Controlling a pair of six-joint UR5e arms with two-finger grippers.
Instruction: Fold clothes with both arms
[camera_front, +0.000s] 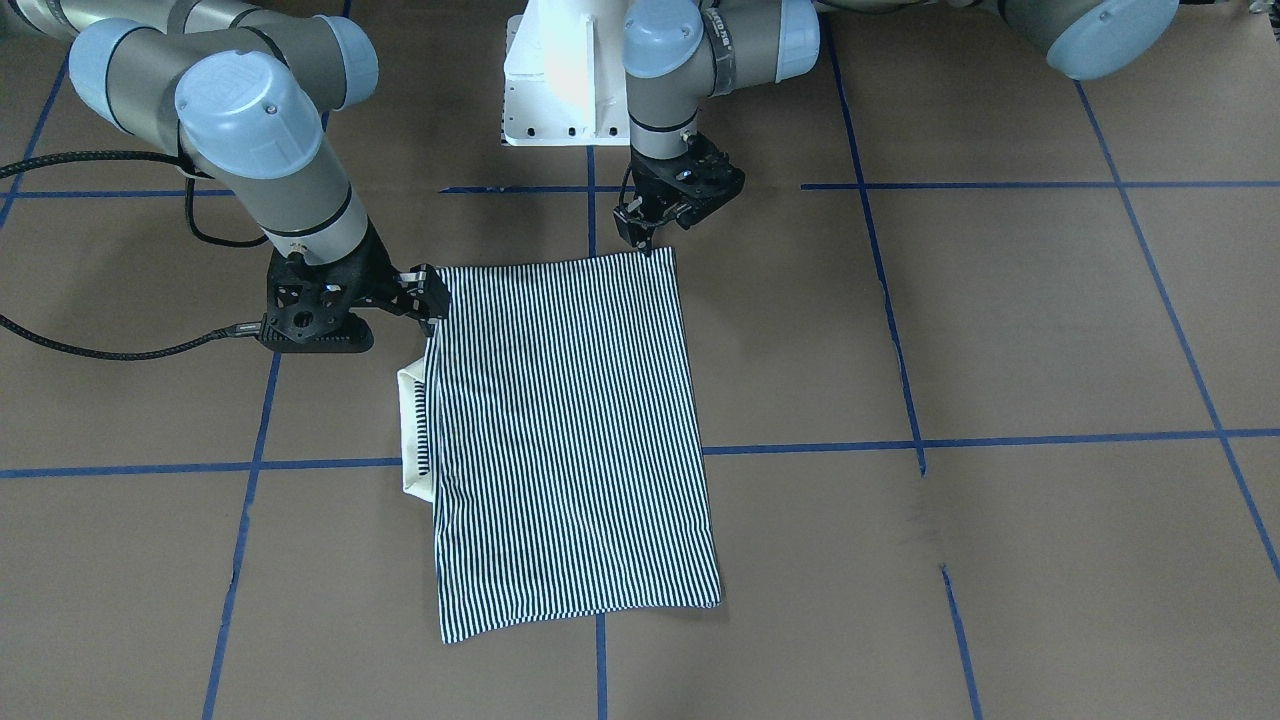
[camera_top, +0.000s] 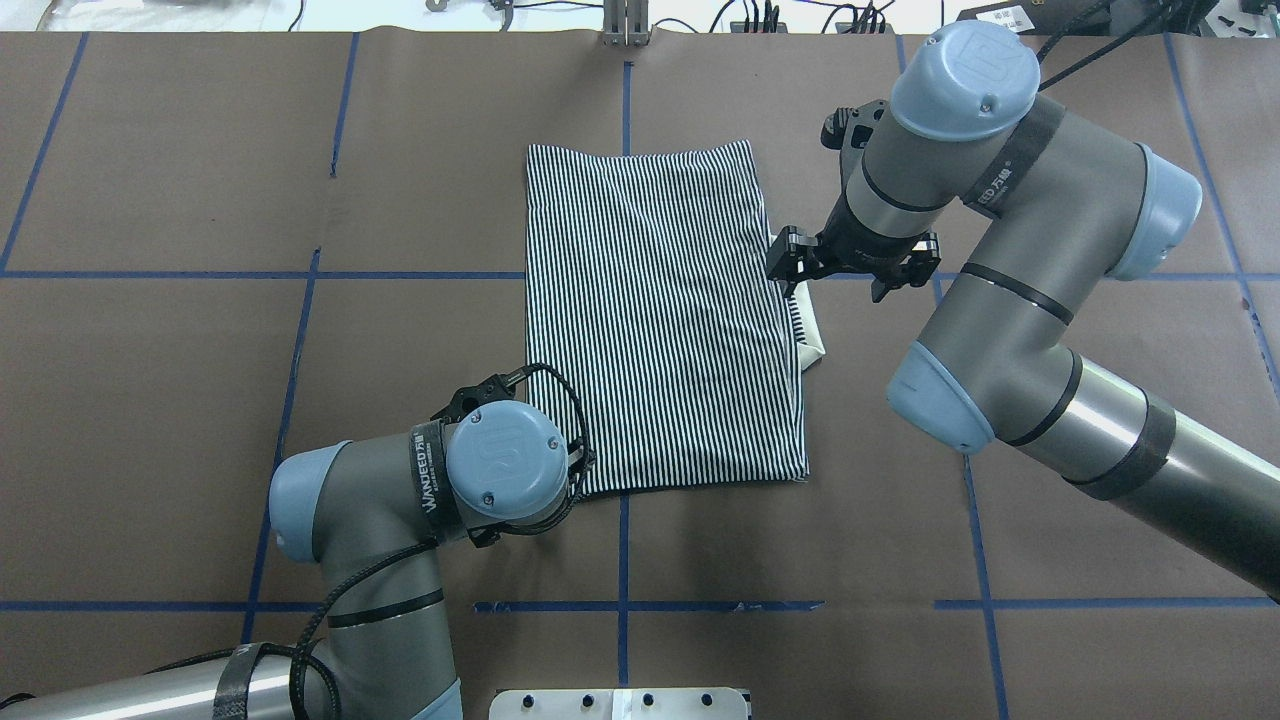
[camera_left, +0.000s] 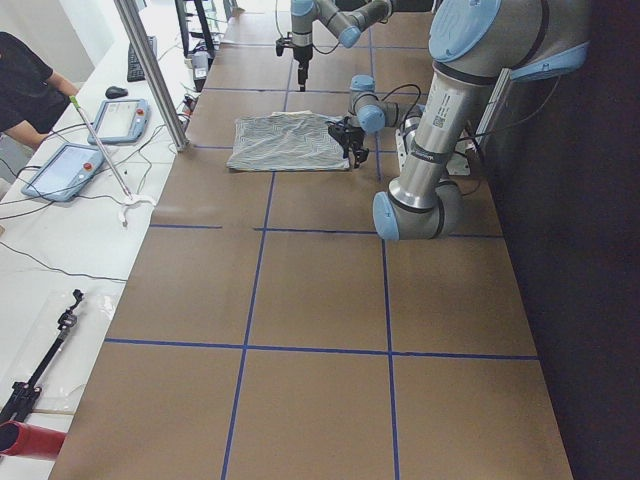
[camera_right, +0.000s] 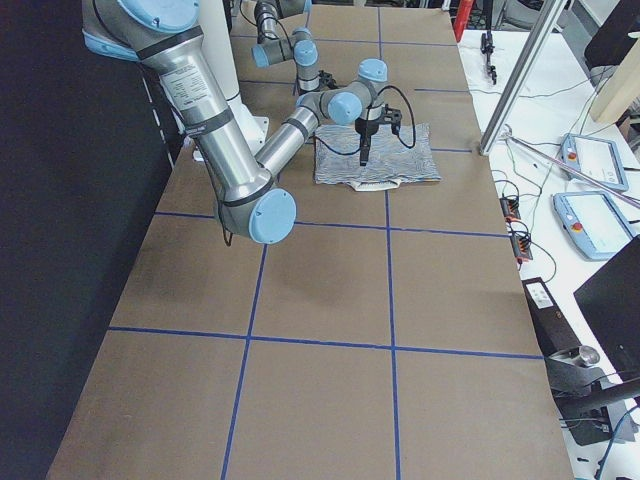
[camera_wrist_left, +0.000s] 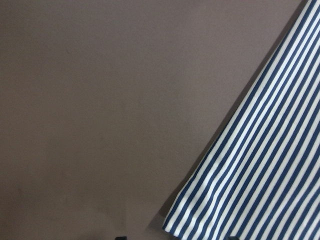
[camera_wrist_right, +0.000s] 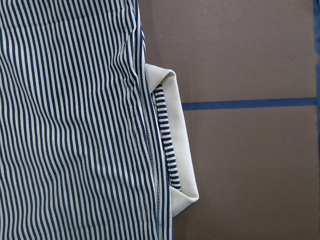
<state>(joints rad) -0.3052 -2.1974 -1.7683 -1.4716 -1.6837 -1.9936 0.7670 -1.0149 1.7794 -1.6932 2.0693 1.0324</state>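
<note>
At desk (camera_front: 1000, 330) centre: striped polo shirt (camera_front: 570, 430) folded flat, white collar (camera_front: 410, 430) protruding at robot's right. Left hand (camera_front: 645, 240) low over near corner, released. Right hand (camera_front: 428, 297) above collar edge; open. Judged: mid-fold; next, pinch edge, fold across.

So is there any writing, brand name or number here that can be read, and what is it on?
"WANJEED", then Chinese characters too small to read: the wrist strap on the left arm.
"JEED", start hidden, then similar characters: the wrist strap on the right arm.
Embossed logo on the joint cap: too faint to read.
White label on the left arm: too small.
Striped shirt: no text visible.
</note>
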